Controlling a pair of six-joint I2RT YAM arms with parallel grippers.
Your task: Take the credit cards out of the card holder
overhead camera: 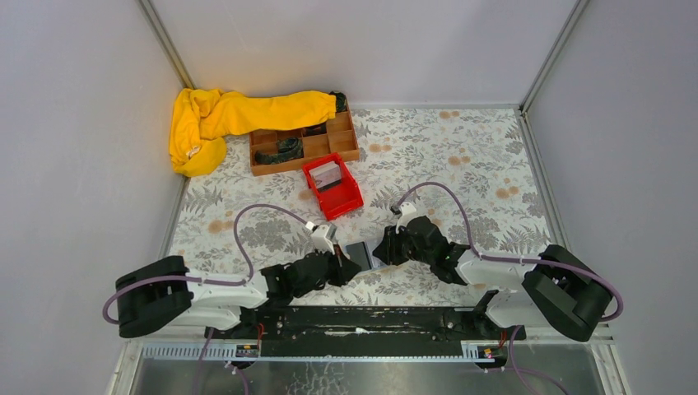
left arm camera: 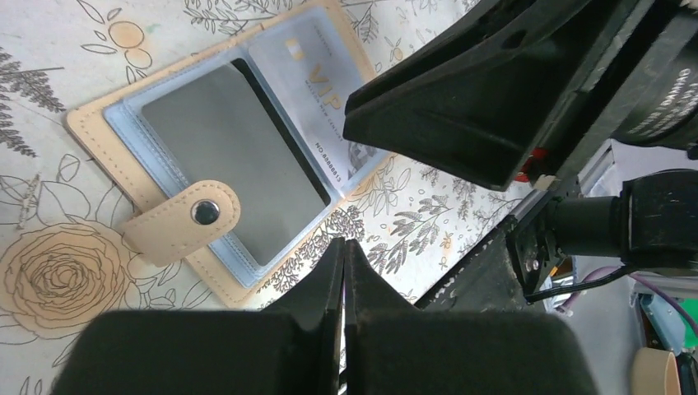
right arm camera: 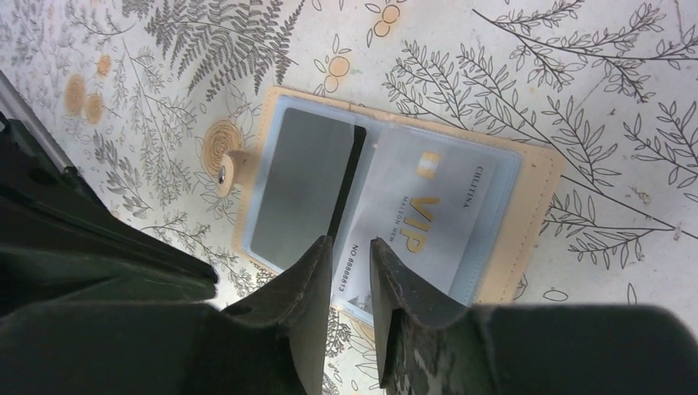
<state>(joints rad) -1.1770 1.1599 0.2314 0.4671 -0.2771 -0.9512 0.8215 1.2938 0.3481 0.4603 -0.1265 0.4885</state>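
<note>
The card holder (left arm camera: 99, 132) lies open on the table, tan edge showing and its snap strap (left arm camera: 185, 220) folded over. Two credit cards sit in its clear sleeves: a plain grey card (left arm camera: 230, 156) and a whitish VIP card (left arm camera: 317, 90). My left gripper (left arm camera: 344, 243) is shut with nothing in it, just off the holder's near edge. My right gripper (right arm camera: 350, 243) is open by a narrow gap, its tips over the near end of the VIP card (right arm camera: 428, 218), beside the grey card (right arm camera: 300, 185). From above, the holder (overhead camera: 362, 254) lies between the left gripper (overhead camera: 351, 267) and right gripper (overhead camera: 383, 251).
A red bin (overhead camera: 337, 202) with a pale card (overhead camera: 327, 174) in it stands behind the holder. Further back is a wooden compartment tray (overhead camera: 316, 146), with a yellow cloth (overhead camera: 222, 119) draped along its back side. Walls close in the table on three sides.
</note>
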